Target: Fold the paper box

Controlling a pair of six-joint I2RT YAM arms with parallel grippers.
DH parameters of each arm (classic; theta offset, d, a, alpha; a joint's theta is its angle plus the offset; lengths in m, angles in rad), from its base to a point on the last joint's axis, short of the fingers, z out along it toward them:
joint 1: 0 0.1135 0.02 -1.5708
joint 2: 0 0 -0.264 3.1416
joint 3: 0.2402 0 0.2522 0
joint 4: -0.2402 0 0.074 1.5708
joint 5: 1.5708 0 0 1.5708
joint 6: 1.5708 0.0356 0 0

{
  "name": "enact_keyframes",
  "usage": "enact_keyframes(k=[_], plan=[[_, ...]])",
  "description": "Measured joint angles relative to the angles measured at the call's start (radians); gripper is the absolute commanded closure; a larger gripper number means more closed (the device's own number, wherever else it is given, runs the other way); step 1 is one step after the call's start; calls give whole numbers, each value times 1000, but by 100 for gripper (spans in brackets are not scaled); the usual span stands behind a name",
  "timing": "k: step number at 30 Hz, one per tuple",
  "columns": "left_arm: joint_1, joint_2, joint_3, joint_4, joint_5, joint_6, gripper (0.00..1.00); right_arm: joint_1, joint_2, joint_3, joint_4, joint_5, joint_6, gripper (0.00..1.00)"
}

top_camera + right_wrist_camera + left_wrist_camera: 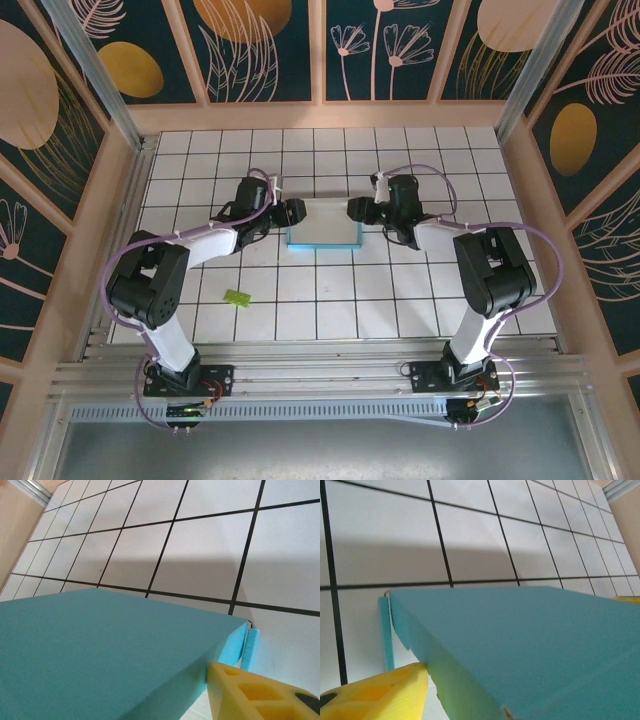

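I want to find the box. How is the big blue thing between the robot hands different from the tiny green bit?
The paper box is turquoise; the green scrap is lime green. The paper box is far bigger than the green scrap. The paper box sits between the left gripper and the right gripper, one at each end; the green scrap lies alone, with nothing touching it. Both rest on the tiled table.

Your left arm (pixel 165 290) and right arm (pixel 490 270) match: white link shells between bulky black joint housings, each trailing a looping lilac cable (pixel 548 243) from a black base plate (pixel 190 380). Your left fingers (pixel 380 695) and right fingers (pixel 260 695) are bright yellow plastic — the right with moulded pockets.
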Motion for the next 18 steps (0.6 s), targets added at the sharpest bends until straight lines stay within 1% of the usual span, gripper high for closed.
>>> enact_keyframes(k=[8, 12, 18], plan=[[-20, -31, -65, 14, 27, -14, 40, 26, -1, -56, -2, 2, 0, 51], [-21, -43, -89, 30, 28, -19, 40, 28, -9, -85, -5, 6, -4, 46], [-23, -89, -142, 37, 27, -26, 39, 28, -87, -123, -10, 28, -5, 36]])
